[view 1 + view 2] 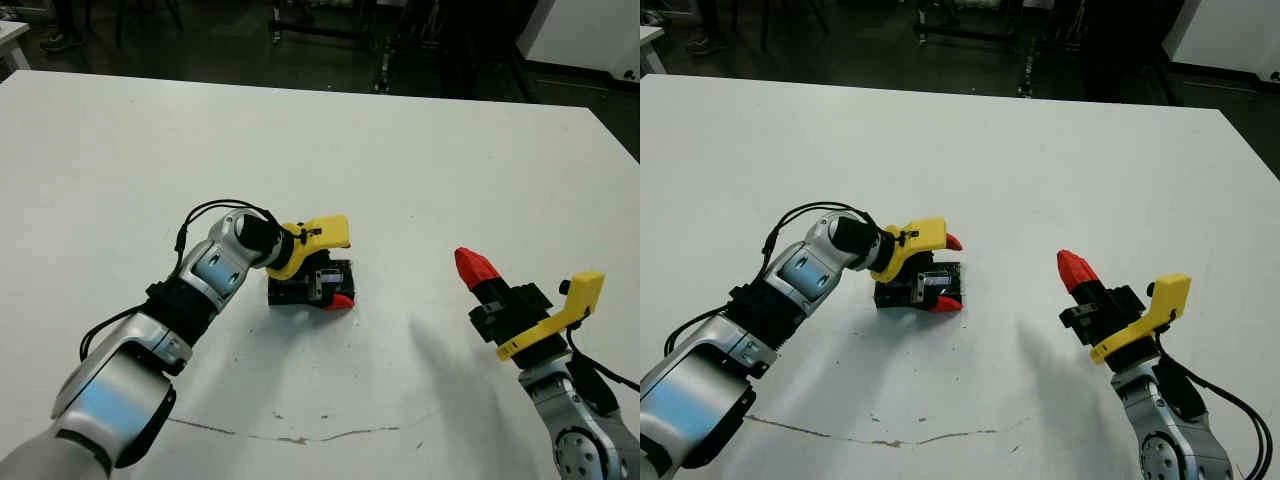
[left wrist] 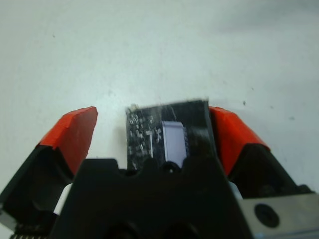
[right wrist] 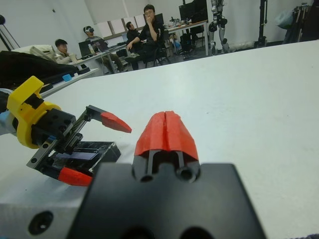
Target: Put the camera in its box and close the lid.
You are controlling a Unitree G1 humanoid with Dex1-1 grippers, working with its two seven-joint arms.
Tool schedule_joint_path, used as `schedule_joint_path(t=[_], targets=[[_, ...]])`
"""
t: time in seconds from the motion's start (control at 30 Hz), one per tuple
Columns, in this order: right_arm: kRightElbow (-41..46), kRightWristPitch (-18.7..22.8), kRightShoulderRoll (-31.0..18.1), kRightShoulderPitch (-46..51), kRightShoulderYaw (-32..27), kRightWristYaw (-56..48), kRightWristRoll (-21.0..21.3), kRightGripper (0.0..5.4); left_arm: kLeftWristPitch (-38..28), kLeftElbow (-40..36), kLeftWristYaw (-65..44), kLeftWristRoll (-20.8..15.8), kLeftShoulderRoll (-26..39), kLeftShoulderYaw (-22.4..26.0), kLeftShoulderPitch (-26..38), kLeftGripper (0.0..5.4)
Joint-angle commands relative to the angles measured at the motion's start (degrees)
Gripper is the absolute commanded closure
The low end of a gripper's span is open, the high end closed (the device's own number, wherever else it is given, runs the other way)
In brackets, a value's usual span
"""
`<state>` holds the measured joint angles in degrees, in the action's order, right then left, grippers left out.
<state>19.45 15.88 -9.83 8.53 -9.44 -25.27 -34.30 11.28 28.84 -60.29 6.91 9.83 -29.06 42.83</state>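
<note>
While right tool pinched together, left tool spread, straddling lid.

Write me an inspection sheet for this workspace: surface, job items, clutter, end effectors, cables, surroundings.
Surface: white table, with a thin dark crack or scratch line near the front edge.
Job items: black box lies on the table between the left end effector's fingers; glossy top visible in the left wrist view. Whether the camera is inside or the lid is on cannot be told.
Clutter: nothing seen.
End effectors: left end effector open, straddling the box. Right end effector shut, empty, raised clear of the box.
Cables: black cable loops on the left arm.
Surroundings: people seated at desks beyond the table; dark floor.
</note>
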Motion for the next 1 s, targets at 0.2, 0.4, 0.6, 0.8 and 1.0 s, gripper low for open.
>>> schedule_joint_path(t=[0.2, 0.4, 0.6, 0.8, 1.0], targets=[[0.2, 0.0, -0.2, 0.5, 0.2, 0.4, 0.6, 5.40, -0.3, 0.6, 3.1, 1.5, -0.1, -1.6, -6.0, 0.01], [0.3, 0.2, -0.3, 0.6, 0.3, 0.6, 0.8, 5.40, 0.9, -3.2, 1.3, -4.2, 0.3, 3.5, -6.1, 0.01], [0.1, -0.2, 0.0, 0.6, 0.3, 0.5, 0.7, 5.40, 6.5, -12.3, -1.8, -12.8, 1.7, 8.9, -7.0, 0.01], [-0.1, 0.3, -0.1, 0.6, 0.2, 0.5, 0.4, 5.40, 15.0, -20.1, 0.2, -21.9, 2.6, 16.8, -6.6, 0.01], [-0.3, -1.1, 0.1, 0.7, 0.5, 0.2, 1.6, 5.40, 19.6, -27.6, 0.5, -29.3, 5.6, 22.2, -6.5, 0.01]])
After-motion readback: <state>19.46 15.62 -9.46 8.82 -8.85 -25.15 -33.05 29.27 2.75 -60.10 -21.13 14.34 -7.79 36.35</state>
